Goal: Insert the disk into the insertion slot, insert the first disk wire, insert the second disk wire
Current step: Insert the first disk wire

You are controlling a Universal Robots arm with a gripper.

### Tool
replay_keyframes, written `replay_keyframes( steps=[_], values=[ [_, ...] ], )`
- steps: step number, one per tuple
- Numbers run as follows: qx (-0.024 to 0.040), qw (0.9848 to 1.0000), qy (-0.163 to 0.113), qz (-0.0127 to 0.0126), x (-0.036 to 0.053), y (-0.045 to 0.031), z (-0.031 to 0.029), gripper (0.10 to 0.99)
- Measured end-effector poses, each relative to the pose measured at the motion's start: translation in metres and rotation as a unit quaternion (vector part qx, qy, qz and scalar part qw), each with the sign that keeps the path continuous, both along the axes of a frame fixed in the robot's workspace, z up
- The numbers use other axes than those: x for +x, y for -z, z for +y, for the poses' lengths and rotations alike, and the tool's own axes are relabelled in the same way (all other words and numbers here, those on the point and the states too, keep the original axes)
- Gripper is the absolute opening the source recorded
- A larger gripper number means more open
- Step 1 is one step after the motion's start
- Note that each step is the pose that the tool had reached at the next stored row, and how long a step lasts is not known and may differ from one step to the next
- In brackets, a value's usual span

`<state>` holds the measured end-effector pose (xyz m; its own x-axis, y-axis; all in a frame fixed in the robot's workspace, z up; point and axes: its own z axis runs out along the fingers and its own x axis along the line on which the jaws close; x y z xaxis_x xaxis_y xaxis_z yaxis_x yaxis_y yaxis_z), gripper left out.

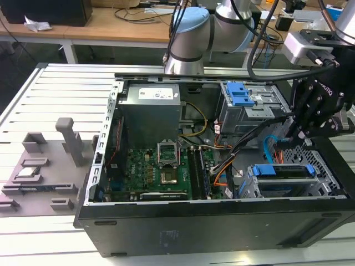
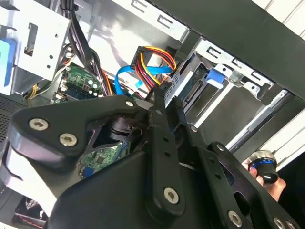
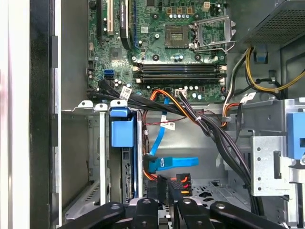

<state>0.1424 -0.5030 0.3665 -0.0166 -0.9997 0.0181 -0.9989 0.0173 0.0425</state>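
One arm reaching down into the case, fingers empty near a black connector, beside the disk

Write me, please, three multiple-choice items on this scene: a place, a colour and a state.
1. Where is the gripper? A) over the grey fixtures B) by the insertion slot, at the exterior view's right C) over the power supply
2. The flat cable beside the disk is: A) blue B) green C) white
3. The disk is: A) held in the air B) seated in the insertion slot C) on the motherboard
Answers: 1B, it hangs by that slot; 2A, blue in the first wrist view; 3B, its carrier sits inside the slot.
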Motion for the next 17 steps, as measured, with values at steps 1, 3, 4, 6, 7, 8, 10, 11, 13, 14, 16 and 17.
replay_keyframes(
  steps=[1, 3, 4, 6, 7, 8, 10, 11, 13, 14, 16, 17],
  values=[
    [-0.0028, 1.0000, 0.000, 0.0002, 0.0001, 0.0022, 0.0014, 0.239],
    [-0.0040, 1.0000, 0.000, 0.0006, 0.0001, 0.0054, 0.0034, 0.239],
    [-0.0041, 1.0000, 0.000, 0.0008, 0.0001, 0.0066, 0.0039, 0.239],
    [-0.0042, 1.0000, 0.000, 0.0014, 0.0002, 0.0114, 0.0053, 0.239],
    [-0.0049, 1.0000, 0.000, 0.0014, 0.0002, 0.0119, 0.0053, 0.239],
    [-0.0060, 1.0000, 0.000, 0.0014, 0.0002, 0.0120, 0.0052, 0.239],
    [-0.0063, 1.0000, 0.000, 0.0014, 0.0002, 0.0120, 0.0052, 0.239],
    [-0.0063, 1.0000, 0.000, 0.0014, 0.0002, 0.0120, 0.0052, 0.227],
    [-0.0064, 1.0000, 0.000, 0.0014, 0.0002, 0.0120, 0.0052, 0.165],
    [-0.0065, 1.0000, 0.000, 0.0014, 0.0002, 0.0120, 0.0052, 0.165],
    [-0.0066, 1.0000, 0.000, 0.0015, 0.0002, 0.0120, 0.0052, 0.165],
    [-0.0065, 1.0000, 0.000, 0.0014, 0.0002, 0.0121, 0.0044, 0.165]
  ],
)
